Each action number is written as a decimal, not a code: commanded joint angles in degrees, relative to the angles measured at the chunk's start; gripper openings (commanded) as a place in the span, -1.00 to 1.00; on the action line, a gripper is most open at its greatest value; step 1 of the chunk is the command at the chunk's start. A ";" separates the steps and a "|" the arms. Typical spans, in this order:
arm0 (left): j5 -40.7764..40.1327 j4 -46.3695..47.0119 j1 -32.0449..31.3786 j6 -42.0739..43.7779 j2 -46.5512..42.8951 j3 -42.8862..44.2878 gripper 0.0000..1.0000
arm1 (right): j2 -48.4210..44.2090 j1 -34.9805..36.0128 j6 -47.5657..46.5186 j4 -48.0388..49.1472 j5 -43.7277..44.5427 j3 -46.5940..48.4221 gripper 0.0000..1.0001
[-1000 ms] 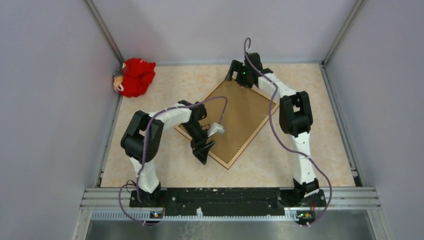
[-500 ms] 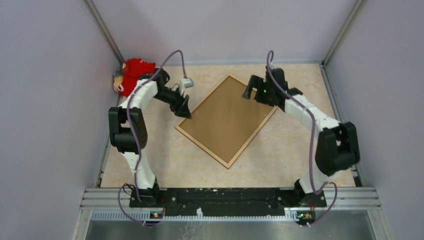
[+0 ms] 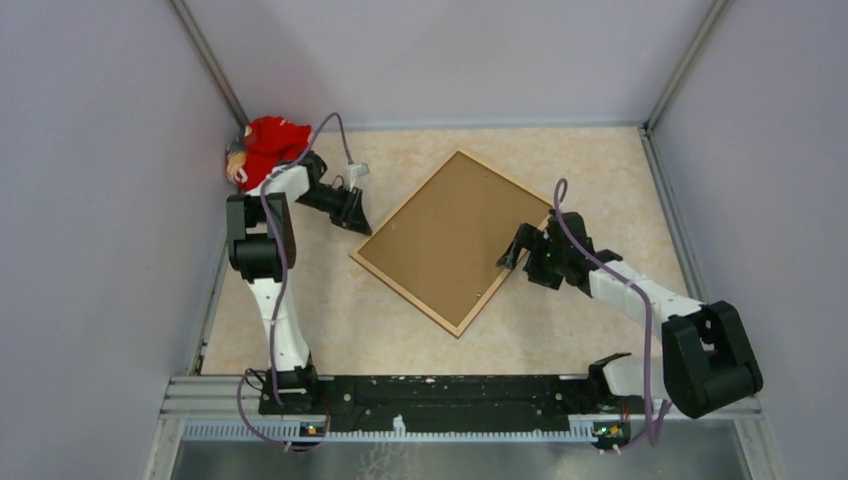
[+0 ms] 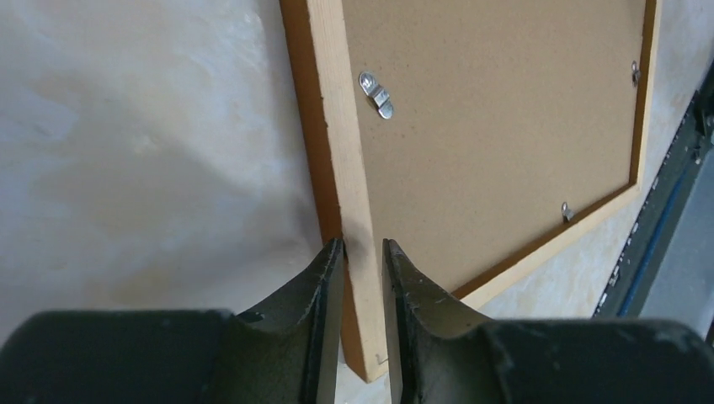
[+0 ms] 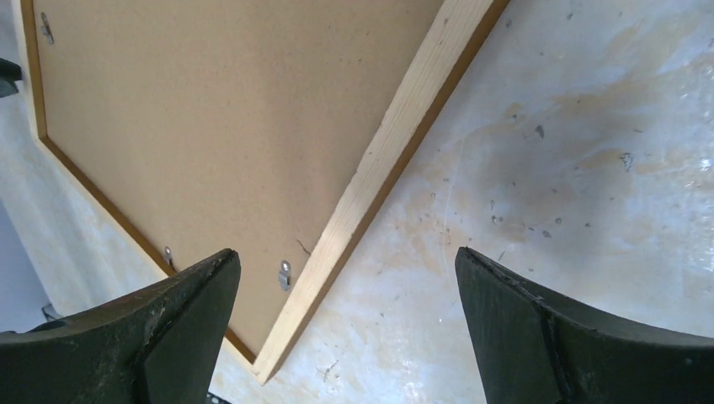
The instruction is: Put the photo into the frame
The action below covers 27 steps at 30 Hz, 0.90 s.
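Frame [image 4: 324, 101]: lies flat on the worktop [image 3: 350, 320] with its back side up, turned askew, between my two pincers.
Backing board [image 3: 450, 235]: plain brown, seated inside the frame's pale moulding, with small metal turn clips [image 4: 376, 93] near its edges.
My left pincer [image 4: 362, 248]: at the frame's far-left side, close to its left corner. The fingers [image 4: 324, 320] stand a narrow slit apart and the moulding fills that slit. I cannot tell whether they pinch it or only hang above it.
My right pincer [image 5: 345, 252]: at the frame's near-right side, fingers spread wide and gripping nothing. Moulding and bare worktop show between them.
Red soft toy [image 3: 270, 150]: beyond the frame's left corner, well apart from it.
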 commanded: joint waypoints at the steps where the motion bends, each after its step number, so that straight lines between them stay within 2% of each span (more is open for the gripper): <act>1: 4.12 0.31 -0.42 -0.23 -0.50 -3.84 -0.43 | 0.36 -1.05 3.10 8.19 -3.78 -1.46 0.97; 7: 4.61 -2.01 -2.17 4.59 -1.84 -10.18 -0.59 | 6.40 -4.09 1.44 10.99 -5.20 1.59 0.97; 16: 7.62 -7.82 -7.92 13.86 -6.09 -19.80 -0.54 | 10.41 -9.32 -3.50 7.24 -5.11 8.30 0.97; 19: 7.84 -7.21 -7.93 12.18 -6.06 -19.62 -0.49 | 10.43 -9.49 -5.94 1.67 -0.03 11.26 0.97; 22: 8.03 -4.06 -7.25 7.10 -6.51 -18.77 -0.39 | 5.48 -9.41 -6.83 -1.22 5.35 11.56 0.97; 27: 9.76 1.59 -7.16 -0.90 -7.61 -18.05 -0.18 | -0.78 -5.79 -6.83 -2.42 7.94 12.13 0.91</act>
